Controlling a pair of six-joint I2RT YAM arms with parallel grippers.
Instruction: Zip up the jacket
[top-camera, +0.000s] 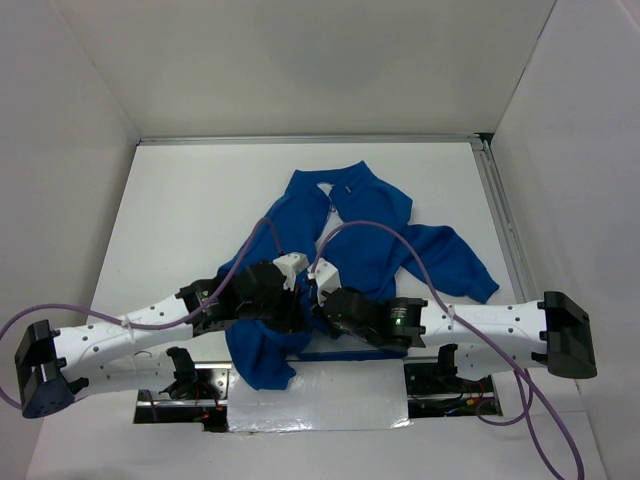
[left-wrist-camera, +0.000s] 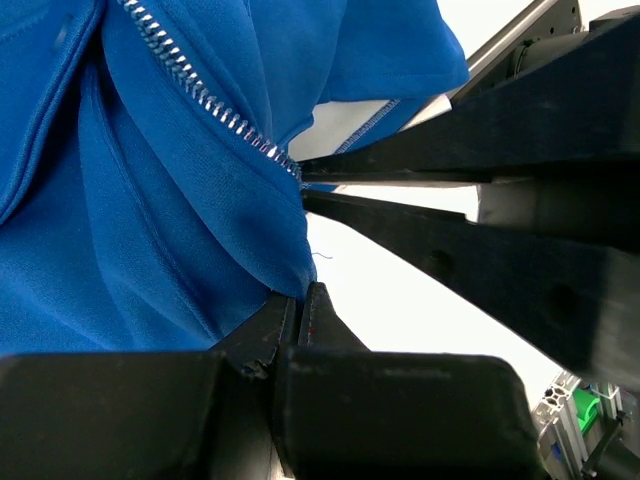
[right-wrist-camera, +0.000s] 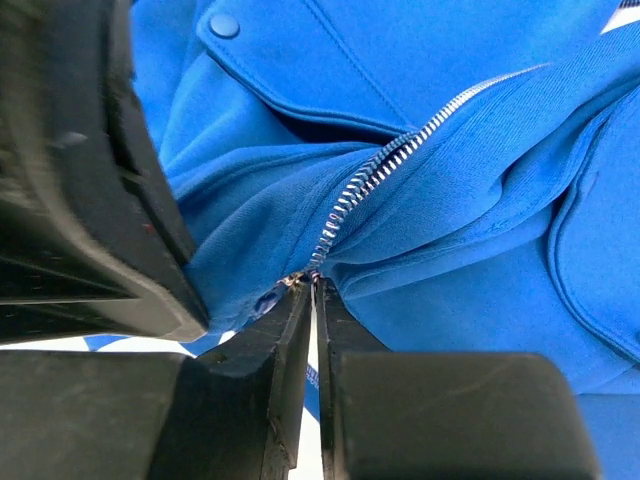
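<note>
Blue jkt (top-camera: 375, 200), silver zip (right-wrist-camera: 375, 175), white tbl (top-camera: 180, 220), purple cables (top-camera: 362, 223)

A robotics lab test cell. A white table (top-camera: 180, 200) is boxed in by plain white walls (top-camera: 60, 100) at 9, 12 and 3 o'clock, with an aluminium rail (top-camera: 500, 210) along its 3 o'clock edge. Two white-and-black robot arms (top-camera: 120, 335) are bolted at 6 o'clock, trailing purple cables (top-camera: 400, 235). A blue jacket (top-camera: 370, 225) lies on the table.
</note>
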